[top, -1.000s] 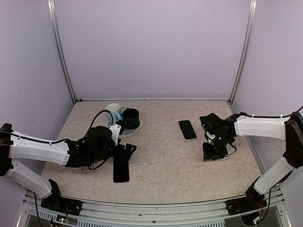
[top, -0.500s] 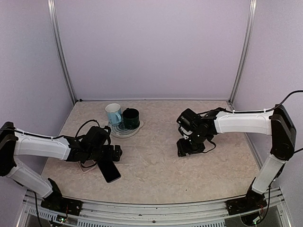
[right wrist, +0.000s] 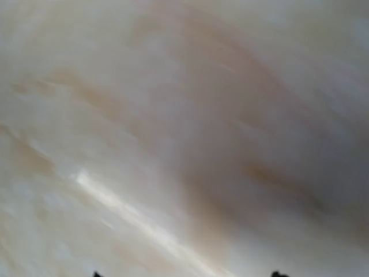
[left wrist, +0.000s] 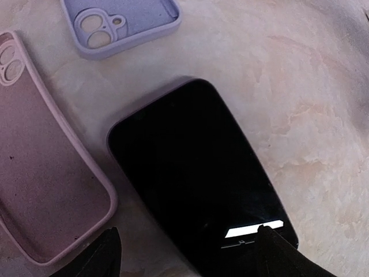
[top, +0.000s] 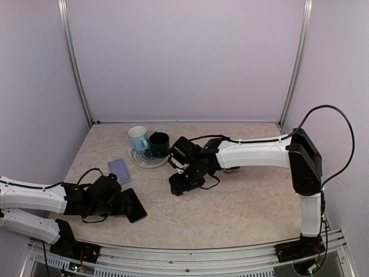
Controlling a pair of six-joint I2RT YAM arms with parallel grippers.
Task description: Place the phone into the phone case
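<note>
Plainly the left claw is the one placed for this job. The phone lies flat and screen up at the near left of the table, directly in front of that claw. The claw's two fingers stand wide, the right one over the phone's closer end and the left one off to its left, and grip nothing; bare table shows between one finger and the phone's edge. The phone's long axis runs from far left to near right, slantwise to the line between the fingers. I judge the wrist needs to turn before the fingers can close squarely across the narrow sides. Just beside the phone on its left lies a pink case, open side up, its length running roughly the same way as the phone's. A lavender case lies a little farther off toward the far side, also open side up. Which of the two fits the phone I cannot tell. The right claw hangs low over the middle of the table, well apart from the phone and both cases. Its fingers are apart with nothing between them, and its own view shows only blurred tabletop. The tabletop is pale, marbled and looks smooth, so the phone may slide if nudged. Two mugs stand on a plate beyond the lavender case, out of the way. Plain lilac walls close in the far side and both flanks.
</note>
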